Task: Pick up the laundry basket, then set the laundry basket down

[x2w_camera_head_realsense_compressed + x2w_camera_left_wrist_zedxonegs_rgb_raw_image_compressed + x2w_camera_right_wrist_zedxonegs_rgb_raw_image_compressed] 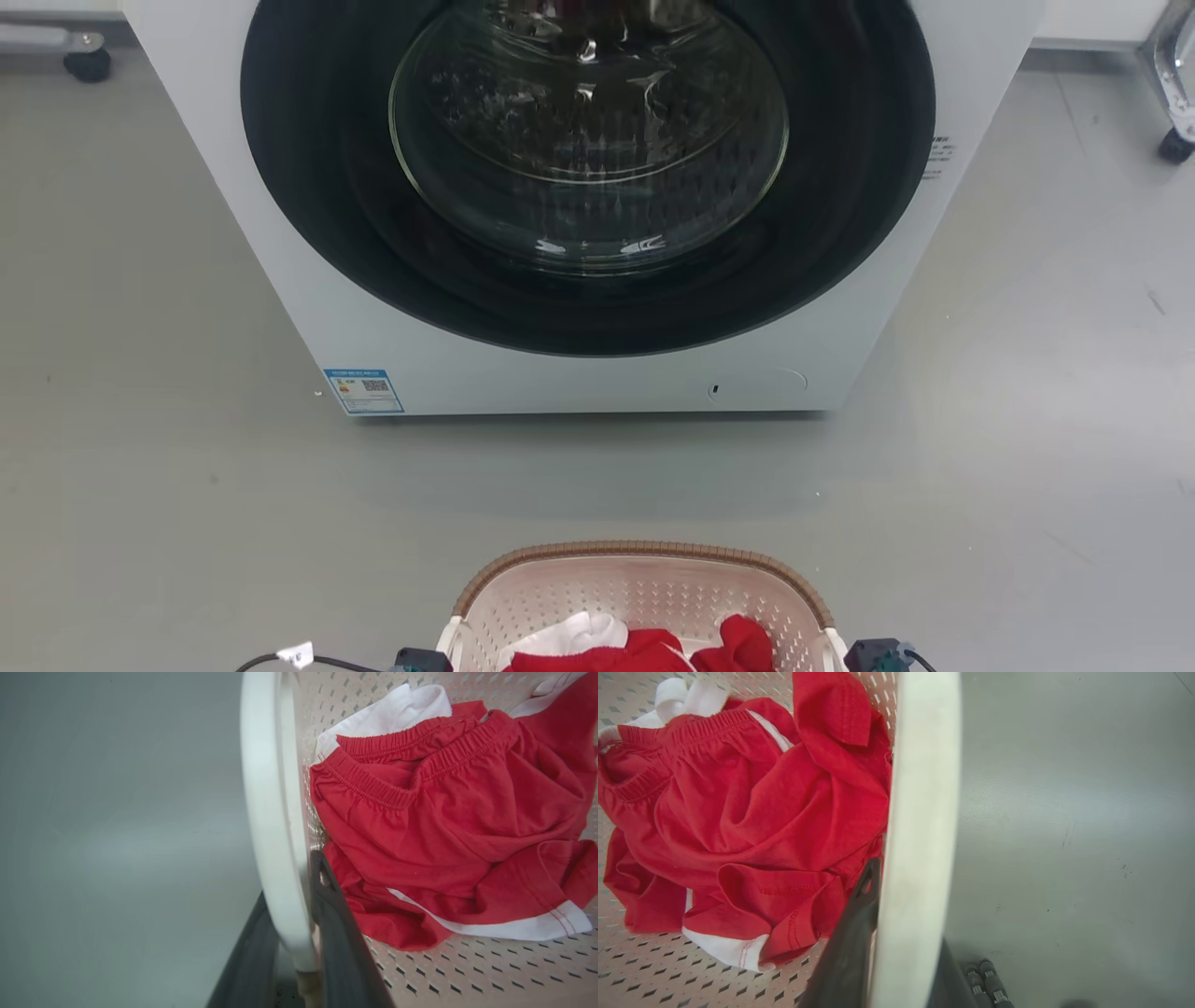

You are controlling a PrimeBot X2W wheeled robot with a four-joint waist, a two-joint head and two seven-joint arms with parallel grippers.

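The rounded cream-pink perforated plastic laundry basket point(644, 553), with a brown woven-look rim, was observed at the bottom centre of the head view. It was positioned in front of a white front-loading washing machine point(308, 280) and apart from it, with a strip of grey floor point(187, 485) between the 2. Whether the basket was resting on the floor or raised could not be determined.

Crumpled red garments with white trim point(444, 826) and a white cloth point(397, 711) were recorded inside the basket.

The left gripper point(292, 877) was found closed narrowly on the left white handle point(266, 788), with 1 dark finger outside the handle and 1 inside, against the perforated wall. The right gripper point(909, 905) was found clamped likewise on the right white handle point(924, 788), with 1 finger inside beside the red fabric and 1 outside.

The washing machine's round dark door point(588, 168), with its glass window, was noted facing the basket.
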